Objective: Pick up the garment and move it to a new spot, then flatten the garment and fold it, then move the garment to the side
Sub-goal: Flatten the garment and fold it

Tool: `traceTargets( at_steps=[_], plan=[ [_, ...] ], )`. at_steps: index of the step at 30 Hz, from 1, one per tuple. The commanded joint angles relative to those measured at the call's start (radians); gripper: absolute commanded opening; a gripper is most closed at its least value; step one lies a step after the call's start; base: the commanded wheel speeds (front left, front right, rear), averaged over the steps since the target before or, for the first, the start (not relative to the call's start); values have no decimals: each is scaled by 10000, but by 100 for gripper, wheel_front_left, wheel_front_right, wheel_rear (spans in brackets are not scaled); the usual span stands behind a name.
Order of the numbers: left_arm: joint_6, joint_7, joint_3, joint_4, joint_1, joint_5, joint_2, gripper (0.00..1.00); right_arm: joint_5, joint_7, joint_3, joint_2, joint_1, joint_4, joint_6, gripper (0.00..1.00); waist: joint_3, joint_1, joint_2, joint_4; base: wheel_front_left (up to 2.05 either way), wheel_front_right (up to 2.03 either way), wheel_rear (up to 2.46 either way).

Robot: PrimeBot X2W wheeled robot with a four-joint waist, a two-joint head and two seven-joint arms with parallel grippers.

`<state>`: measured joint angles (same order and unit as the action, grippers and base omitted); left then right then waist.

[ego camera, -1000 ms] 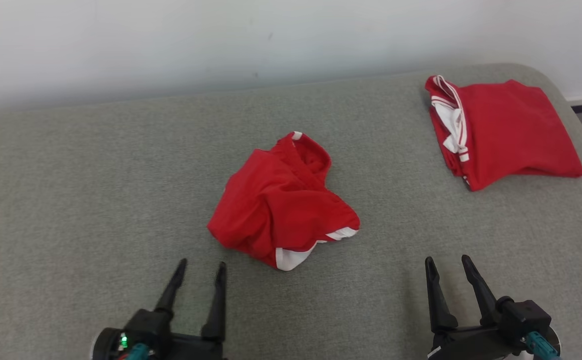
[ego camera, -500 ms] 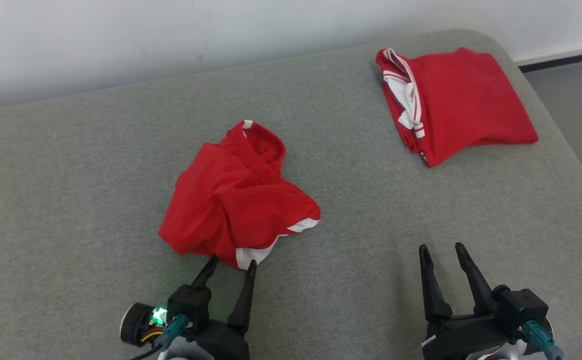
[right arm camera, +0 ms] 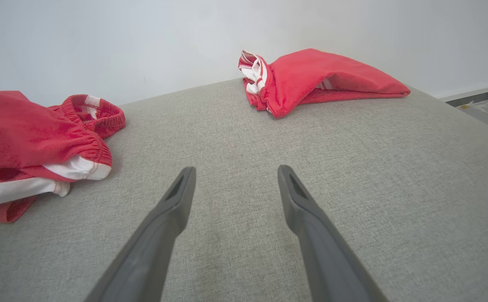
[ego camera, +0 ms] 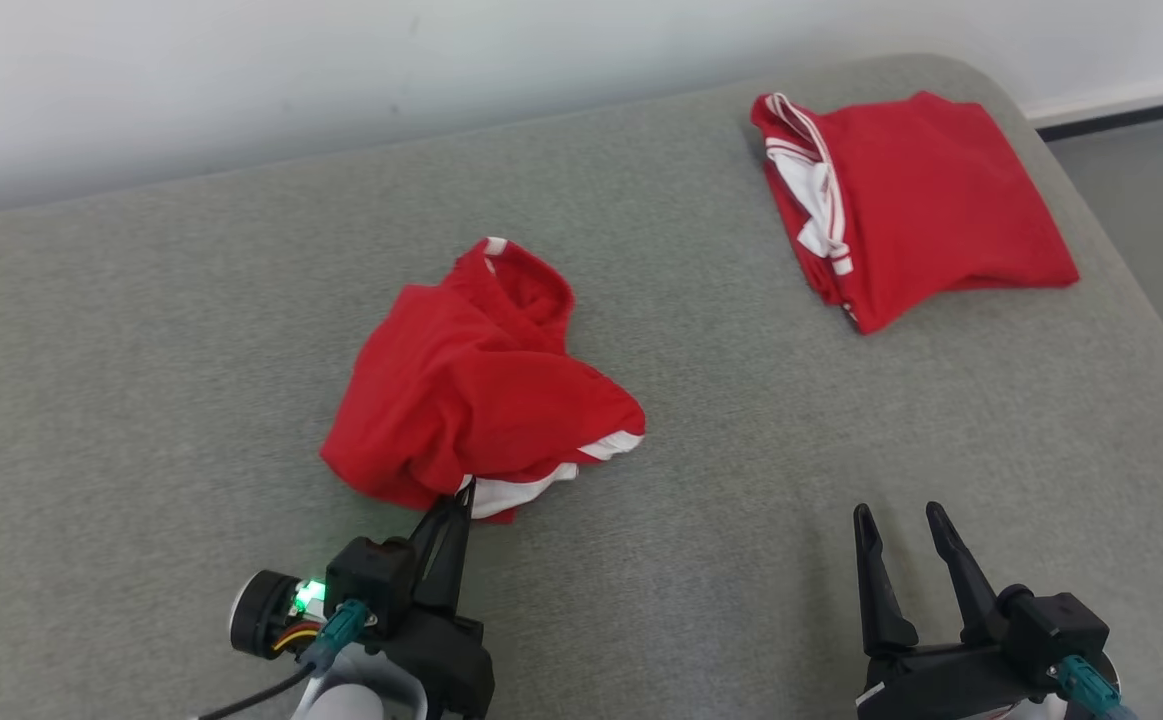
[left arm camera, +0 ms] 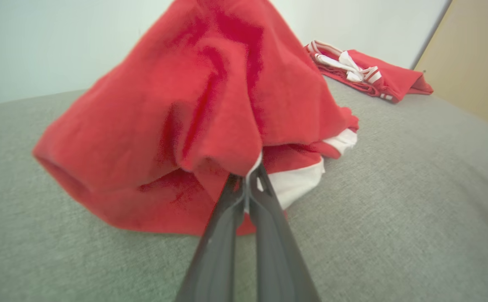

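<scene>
- Left wrist view: the left gripper (left arm camera: 248, 178) has its two dark fingers pressed together on the near edge of the crumpled red garment (left arm camera: 176, 105). It pinches the cloth where red fabric meets a white band.
- From the head view, the left gripper (ego camera: 463, 492) sits low and left of centre. Its tips are tucked into the near edge of the garment (ego camera: 481, 390), and a green light (ego camera: 311, 592) glows by its wrist.
- The garment lies as a bunched heap near the middle of the grey upholstered surface (ego camera: 141, 400). White trim shows along its near right side and a gathered red opening at its far end.
- In the left wrist view the cloth bulks high above the closed fingers, and its lower folds rest on the surface.
- The right gripper (ego camera: 896, 512) is at the lower right with its fingers apart and nothing between them, over bare grey fabric and well apart from the heap.
- In the right wrist view the right gripper (right arm camera: 235, 171) points across the surface, with the garment (right arm camera: 25, 130) at the left edge.
- A folded red garment (ego camera: 926, 190) with white striped trim lies near the far right corner of the surface, well apart from the heap.
- A white wall (ego camera: 241, 80) stands behind the surface, and grey floor (ego camera: 1141, 160) shows to its right.
</scene>
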<state>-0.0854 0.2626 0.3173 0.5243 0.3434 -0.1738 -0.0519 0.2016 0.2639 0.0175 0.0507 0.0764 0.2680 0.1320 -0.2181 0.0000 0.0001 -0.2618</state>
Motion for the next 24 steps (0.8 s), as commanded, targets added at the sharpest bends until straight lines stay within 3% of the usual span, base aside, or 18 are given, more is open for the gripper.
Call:
traceTargets(
  at_steps=[1, 10, 18, 24],
  plan=[
    [-11, 25, -29, -301, -278, 135, -126, 0, -26, 6, -14, -12, -134, -13, -23, 100, 423, 0, -1, 646, 0, 0, 0],
    [54, -102, -171, -2255, -1518, 319, -877, 0, 124, 6, 83, -9, -330, 87, -23, 100, 912, 0, -1, 1874, 0, 0, 0],
    [296, -1121, -437, -4406, -2755, 235, -1709, 0, 169, 4, 91, -9, -368, 140, -23, 100, 945, 0, -1, 2472, 0, 0, 0],
    [318, -1512, -464, -4406, -3383, -96, -1754, 0, 138, 6, 169, -9, -323, 229, -23, 100, 976, 0, -1, 2547, 0, 0, 0]
  ],
)
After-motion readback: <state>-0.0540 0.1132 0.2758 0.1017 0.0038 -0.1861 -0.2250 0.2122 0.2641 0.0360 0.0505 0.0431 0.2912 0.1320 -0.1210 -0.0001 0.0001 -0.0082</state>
